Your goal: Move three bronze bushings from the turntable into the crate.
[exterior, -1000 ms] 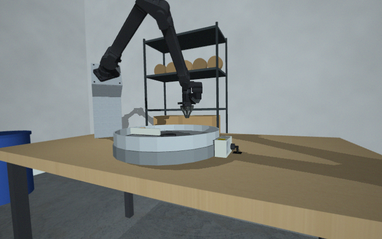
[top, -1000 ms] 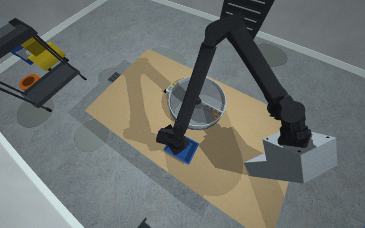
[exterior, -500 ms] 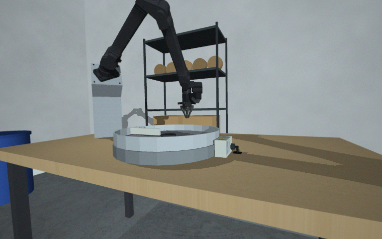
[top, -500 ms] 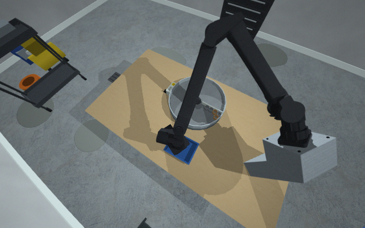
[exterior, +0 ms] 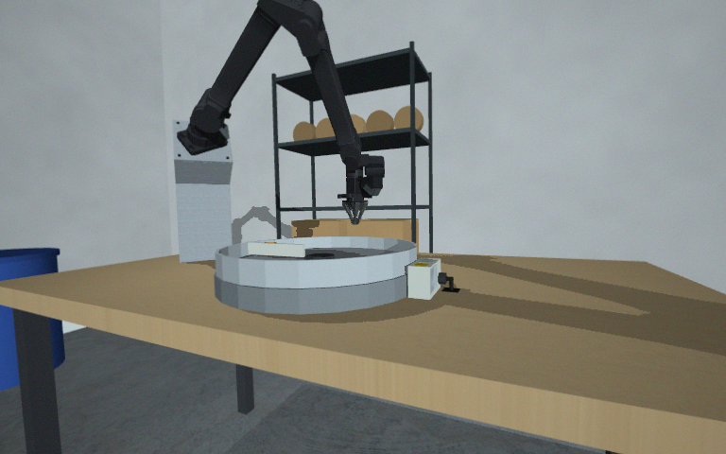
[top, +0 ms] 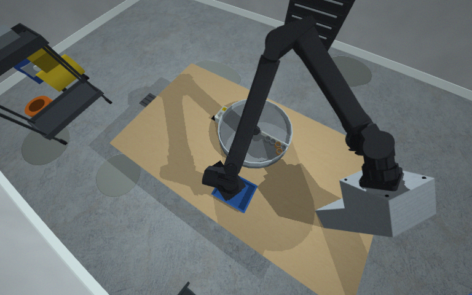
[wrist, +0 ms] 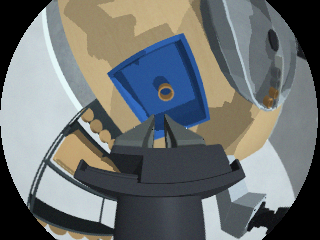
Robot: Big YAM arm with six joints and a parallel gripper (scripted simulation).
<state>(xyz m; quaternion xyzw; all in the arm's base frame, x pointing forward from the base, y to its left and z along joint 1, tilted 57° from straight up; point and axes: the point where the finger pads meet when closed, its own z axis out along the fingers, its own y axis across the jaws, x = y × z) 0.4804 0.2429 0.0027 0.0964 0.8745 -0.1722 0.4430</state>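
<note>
You have one bronze bushing (wrist: 164, 91) in the blue crate (wrist: 183, 62); two (top: 278, 147) wait on the turntable (top: 226, 145). Your gripper (wrist: 159, 135) hangs above, pinched narrow, empty.

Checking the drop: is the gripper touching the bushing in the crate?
Apart. Wrist view: the bronze bushing lies on the crate floor, far below the gripper.

Matte black jointed arm (top: 330, 83) with tapered dark-grey gripper (wrist: 164, 135)
</note>
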